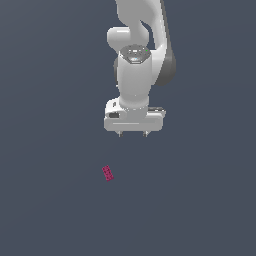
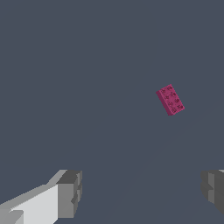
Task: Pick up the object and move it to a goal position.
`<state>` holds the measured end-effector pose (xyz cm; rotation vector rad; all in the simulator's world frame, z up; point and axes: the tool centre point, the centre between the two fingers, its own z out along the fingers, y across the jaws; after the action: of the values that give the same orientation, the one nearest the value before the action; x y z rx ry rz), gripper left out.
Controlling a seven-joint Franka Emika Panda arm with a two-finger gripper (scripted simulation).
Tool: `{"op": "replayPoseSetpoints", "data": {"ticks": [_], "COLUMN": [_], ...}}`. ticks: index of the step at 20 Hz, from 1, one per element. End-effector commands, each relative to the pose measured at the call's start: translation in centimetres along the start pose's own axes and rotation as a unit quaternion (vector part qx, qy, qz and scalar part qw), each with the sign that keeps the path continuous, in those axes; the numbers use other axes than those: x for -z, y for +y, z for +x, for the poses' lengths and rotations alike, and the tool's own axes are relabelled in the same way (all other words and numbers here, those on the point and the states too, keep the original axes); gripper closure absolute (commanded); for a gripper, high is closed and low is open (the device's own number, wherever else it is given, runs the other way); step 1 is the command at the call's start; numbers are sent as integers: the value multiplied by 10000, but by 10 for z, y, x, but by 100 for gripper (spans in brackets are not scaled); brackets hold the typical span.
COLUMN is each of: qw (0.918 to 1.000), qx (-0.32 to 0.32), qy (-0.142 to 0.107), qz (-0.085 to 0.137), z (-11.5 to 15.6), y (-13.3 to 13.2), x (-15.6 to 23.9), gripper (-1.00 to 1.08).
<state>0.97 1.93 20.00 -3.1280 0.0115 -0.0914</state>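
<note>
Currently the gripper (image 1: 132, 134) is hanging with jaws spread and empty; the magenta studded brick (image 1: 107, 173) is lying on the grey floor, below toward the exterior view's left, long axis skewed diagonally.

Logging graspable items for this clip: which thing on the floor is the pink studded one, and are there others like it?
Only one: the pink brick, lying alone, clear of the open gripper.

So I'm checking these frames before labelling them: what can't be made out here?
- Goal position: no marker in either view.
- Block studs: too small in the exterior view; visible in the wrist view.
- Gripper body: cut off by the wrist view's edge; only fingertips show.
- Arm base: cut off by the exterior view's top edge.
</note>
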Motion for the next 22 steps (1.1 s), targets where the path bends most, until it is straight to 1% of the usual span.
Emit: {"op": "replayPoseSetpoints", "data": {"ticks": [1,6,12,17,22], "qw": [10000,9999,9993,9971,9920], "qx": [0,99,382,758,1253], "qy": [-3,-12,-46,-92,-155], "qz": [-1,-10,-31,-48,-55], "z": [0,4,16,31,48], "y": [1,4,15,30,51], "x": [0,-5,-18,-37,-64], "gripper": [-92,-92,-92,-92,-92]}}
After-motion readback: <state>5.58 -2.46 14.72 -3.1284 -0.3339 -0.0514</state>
